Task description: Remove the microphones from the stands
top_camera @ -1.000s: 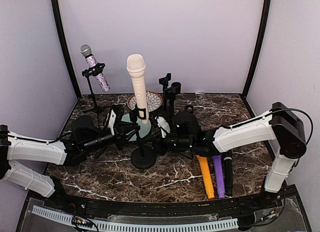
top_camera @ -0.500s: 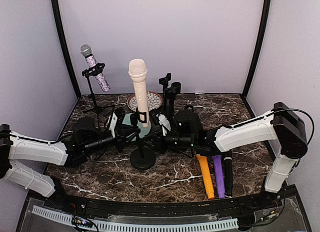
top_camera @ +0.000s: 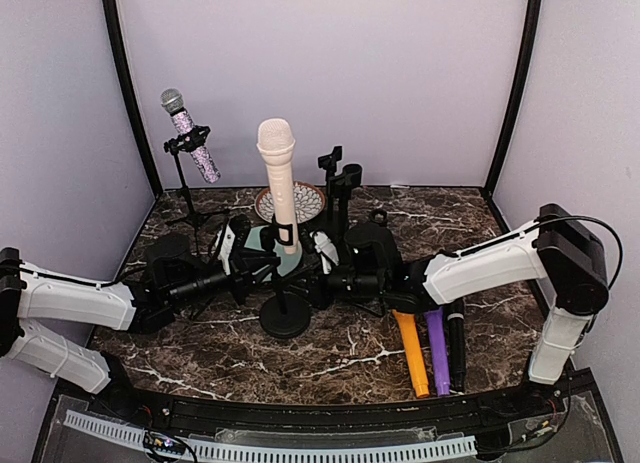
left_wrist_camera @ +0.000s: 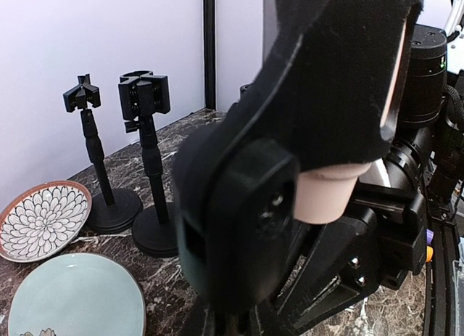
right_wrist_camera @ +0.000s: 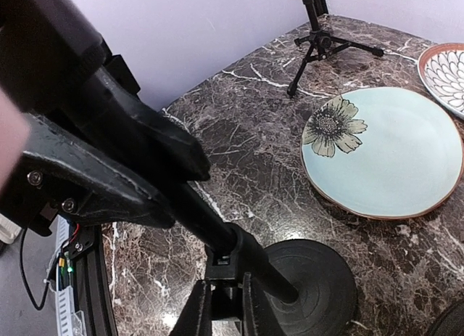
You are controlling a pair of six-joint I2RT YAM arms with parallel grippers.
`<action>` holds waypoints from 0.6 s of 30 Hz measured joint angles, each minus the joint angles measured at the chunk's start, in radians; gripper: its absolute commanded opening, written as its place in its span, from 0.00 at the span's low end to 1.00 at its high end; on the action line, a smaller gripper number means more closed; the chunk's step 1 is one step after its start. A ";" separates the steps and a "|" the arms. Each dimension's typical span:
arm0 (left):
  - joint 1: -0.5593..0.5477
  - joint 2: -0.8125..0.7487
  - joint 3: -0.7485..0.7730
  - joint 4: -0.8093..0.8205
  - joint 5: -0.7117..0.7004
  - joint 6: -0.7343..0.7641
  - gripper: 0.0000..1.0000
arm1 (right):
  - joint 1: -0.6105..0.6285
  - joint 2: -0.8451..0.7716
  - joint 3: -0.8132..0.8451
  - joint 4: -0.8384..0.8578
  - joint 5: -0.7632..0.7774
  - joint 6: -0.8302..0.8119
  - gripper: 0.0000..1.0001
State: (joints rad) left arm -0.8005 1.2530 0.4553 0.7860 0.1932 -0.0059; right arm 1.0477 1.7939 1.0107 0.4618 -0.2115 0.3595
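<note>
The cream microphone (top_camera: 278, 183) stands upright in the black clip (top_camera: 284, 231) of a stand with a round base (top_camera: 285, 319). My left gripper (top_camera: 262, 270) reaches the stand from the left, its fingers set close on the pole just under the clip. The left wrist view shows the clip (left_wrist_camera: 246, 205) up close and the microphone's bottom end (left_wrist_camera: 330, 198). My right gripper (right_wrist_camera: 225, 310) is shut on the pole above the base (right_wrist_camera: 312, 285); it shows in the top view (top_camera: 322, 275) too.
A glittery microphone (top_camera: 190, 133) sits on a tripod stand at the back left. Two empty stands (top_camera: 340, 183) are behind, with a patterned plate (top_camera: 300, 198) and a light-blue plate (right_wrist_camera: 384, 154). Orange (top_camera: 412, 353), purple (top_camera: 437, 348) and black (top_camera: 456, 343) microphones lie at the right.
The cream microphone sits a little lower. Both grippers have stayed at the stand pole.
</note>
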 measured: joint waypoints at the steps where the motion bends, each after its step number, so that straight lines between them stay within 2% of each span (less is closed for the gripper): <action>1: 0.000 0.000 0.000 -0.001 -0.001 0.003 0.00 | -0.001 0.000 0.000 0.002 0.003 0.004 0.03; 2: 0.000 0.001 0.000 -0.002 -0.003 0.003 0.00 | -0.002 0.002 0.000 0.004 0.003 0.010 0.00; 12: 0.000 0.019 0.000 -0.010 -0.031 0.002 0.00 | 0.000 0.002 -0.011 0.028 0.023 0.004 0.00; 18: -0.001 0.031 0.002 -0.011 -0.060 -0.013 0.00 | 0.015 0.002 -0.018 0.046 0.086 -0.016 0.00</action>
State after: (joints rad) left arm -0.8017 1.2835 0.4576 0.7750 0.1337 -0.0193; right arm 1.0626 1.7954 0.9932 0.5076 -0.1257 0.3431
